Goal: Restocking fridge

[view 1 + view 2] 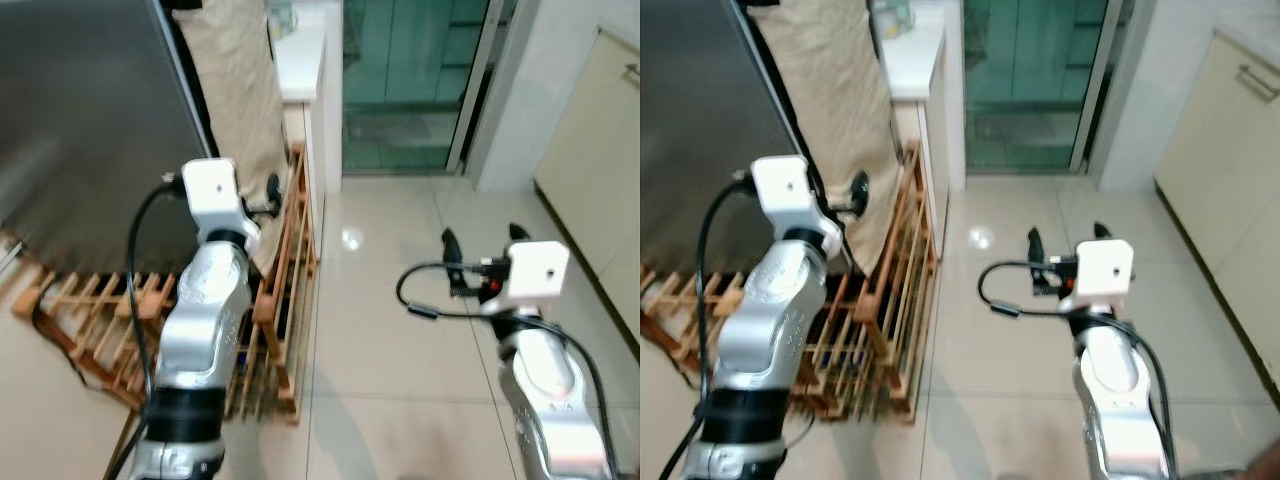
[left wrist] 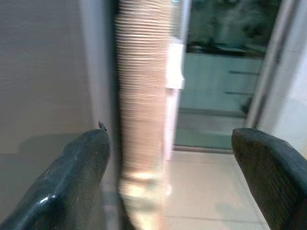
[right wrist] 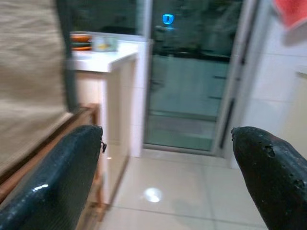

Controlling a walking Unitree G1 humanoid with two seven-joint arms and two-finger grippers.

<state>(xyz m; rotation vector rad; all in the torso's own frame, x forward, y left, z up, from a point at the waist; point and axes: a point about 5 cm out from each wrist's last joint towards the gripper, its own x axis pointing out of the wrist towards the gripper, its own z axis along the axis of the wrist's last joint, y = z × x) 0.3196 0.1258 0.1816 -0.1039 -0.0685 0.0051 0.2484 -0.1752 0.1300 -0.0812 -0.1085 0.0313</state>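
Note:
The fridge (image 1: 90,130) is a tall grey body at the far left, its door shut. My left gripper (image 1: 262,195) is raised beside the fridge's right edge, in front of a hanging beige cloth (image 1: 240,90). In the left wrist view its two black fingers (image 2: 72,187) stand wide apart with nothing between them. My right gripper (image 1: 484,238) is held out over the tiled floor to the right, open and empty, with its fingers (image 3: 53,182) spread in the right wrist view.
A wooden slatted rack (image 1: 285,290) stands on the floor under and beside the fridge. Behind it is a white counter (image 1: 300,55) with dishes on top. A glass sliding door (image 1: 410,80) lies ahead, and cream cabinets (image 1: 600,170) line the right side.

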